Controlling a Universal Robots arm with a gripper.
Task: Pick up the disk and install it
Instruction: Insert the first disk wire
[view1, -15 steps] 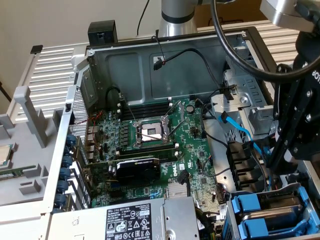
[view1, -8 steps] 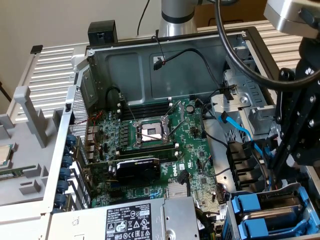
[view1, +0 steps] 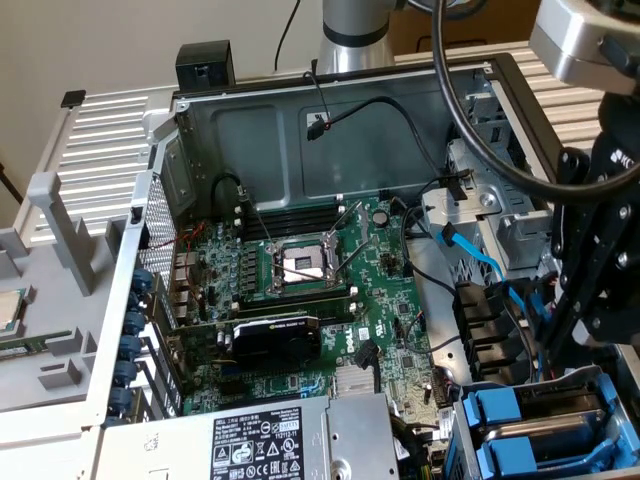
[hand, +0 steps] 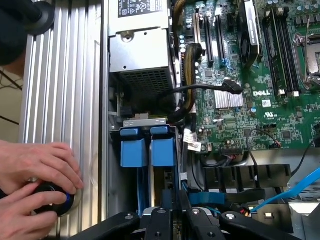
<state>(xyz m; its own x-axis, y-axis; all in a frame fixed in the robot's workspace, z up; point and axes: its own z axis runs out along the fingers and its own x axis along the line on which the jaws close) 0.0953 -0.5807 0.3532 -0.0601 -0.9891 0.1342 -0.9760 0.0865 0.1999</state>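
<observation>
Wrist view shows you the gripper (hand: 174, 201) drawn narrow, nipping the edge of the disk (hand: 163, 148), which stands on edge in the drive bay (hand: 144, 121) beside a second blue-railed drive (hand: 134, 148), near the power supply (hand: 138, 52), while a person's hands (hand: 36, 167) cup a black knob (hand: 56, 197).

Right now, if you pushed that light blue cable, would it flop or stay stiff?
Probably flop: the light blue cable bends in a loose line between the parts of the case. It is likely light too, since it looks thin and flat.
</observation>
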